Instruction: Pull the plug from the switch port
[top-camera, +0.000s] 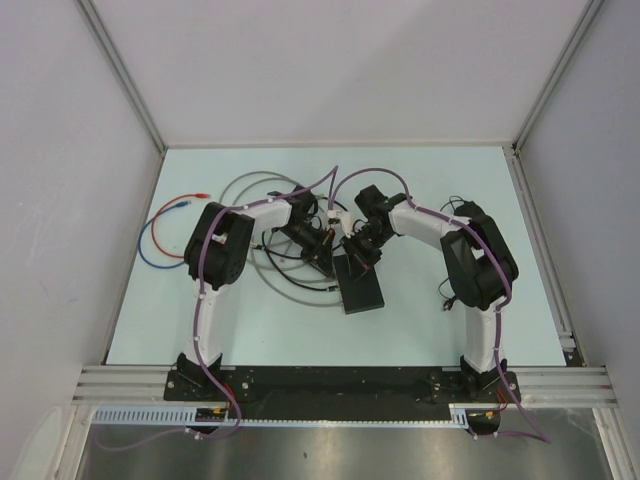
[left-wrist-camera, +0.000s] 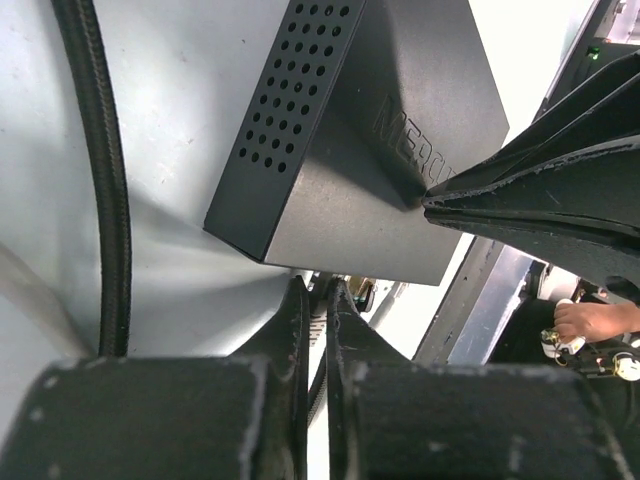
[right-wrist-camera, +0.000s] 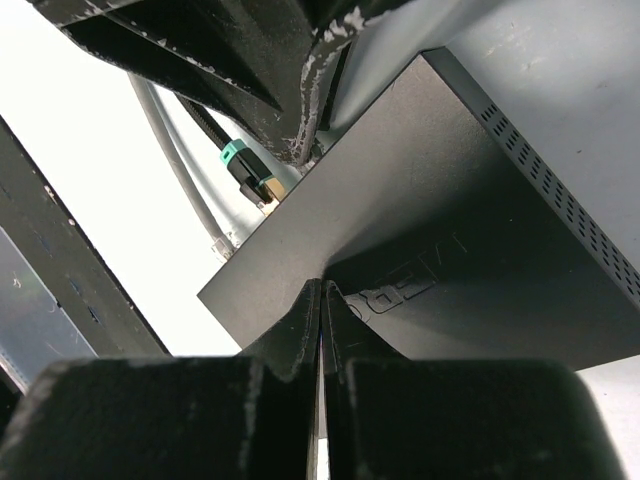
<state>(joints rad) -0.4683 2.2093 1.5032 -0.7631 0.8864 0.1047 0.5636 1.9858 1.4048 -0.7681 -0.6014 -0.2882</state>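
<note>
The switch (top-camera: 360, 285) is a flat matte-black box lying mid-table, and it also shows in the left wrist view (left-wrist-camera: 380, 150) and the right wrist view (right-wrist-camera: 450, 250). A black plug with a teal collar (right-wrist-camera: 245, 170) sits at its left long edge. My left gripper (top-camera: 322, 255) is at that edge, its jaws closed at another plug beside the teal-collared one. My right gripper (top-camera: 362, 250) is shut and empty. Its fingertips (right-wrist-camera: 322, 290) press down on the switch's top face, as the left wrist view also shows (left-wrist-camera: 530, 190).
A grey cable (right-wrist-camera: 180, 170) with a clear plug lies beside the teal one at the switch's edge. Grey and black cable loops (top-camera: 260, 230) lie left of the switch, and a thick black braided cable (left-wrist-camera: 100, 180). A red and blue wire (top-camera: 160, 235) lies at the far left.
</note>
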